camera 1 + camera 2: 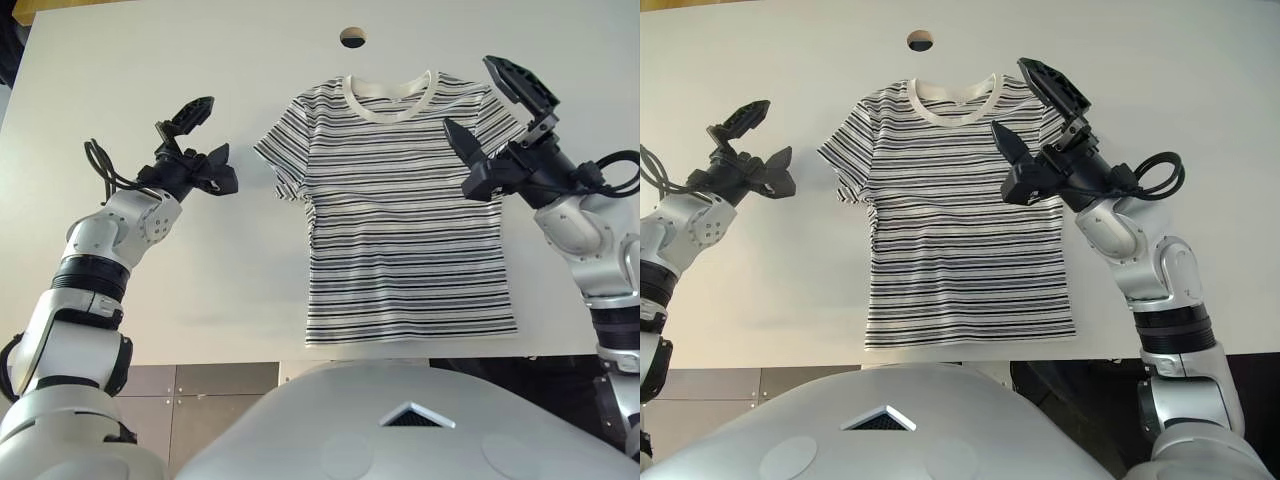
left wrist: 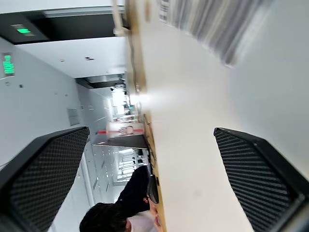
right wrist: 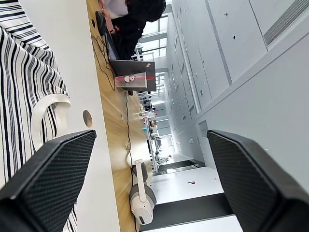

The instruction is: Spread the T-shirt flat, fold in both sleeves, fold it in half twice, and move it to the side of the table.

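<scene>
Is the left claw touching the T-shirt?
Apart. The left eye view shows a strip of bare table between the left claw and the T-shirt.

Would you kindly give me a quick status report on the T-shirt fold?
Left gripper open, beside T-shirt. Right gripper open, above its sleeve. T-shirt flat, unfolded. Nothing blocking.
</scene>
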